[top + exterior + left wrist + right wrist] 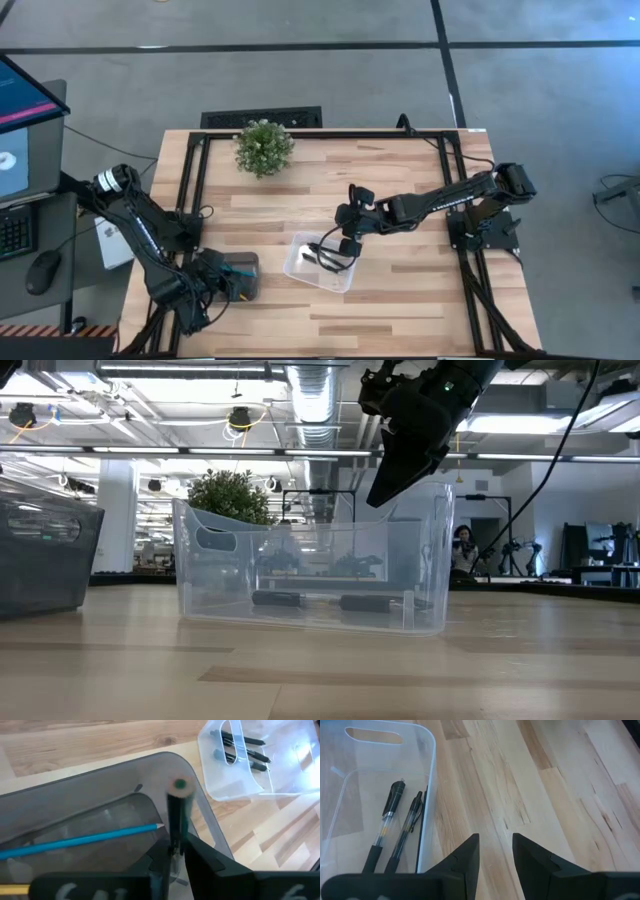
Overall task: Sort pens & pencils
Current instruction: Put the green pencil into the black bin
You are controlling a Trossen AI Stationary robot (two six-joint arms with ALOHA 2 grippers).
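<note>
1. Table (400, 300): I log a light wood-plank top with a potted plant (264, 146) at the far edge.
2. Right arm: I see it stretched in from the right, its right gripper (496, 851) released, fingers parted and empty, hanging by the clear bin's far right corner.
3. Left arm: folded at the table's left front corner. Its left gripper (175, 852) is clenched on a dark green pencil (176, 815), which I see end-on above the grey bin.
4. Grey bin (90, 805): smoky tub holding a light blue pencil (85, 839) lying flat; a yellow tip shows at its edge.
5. Clear bin (322, 262): mid-table, well apart from the grey bin.
6. Pens (387, 827): I count at least three black ones lying side by side on the clear bin's floor.
</note>
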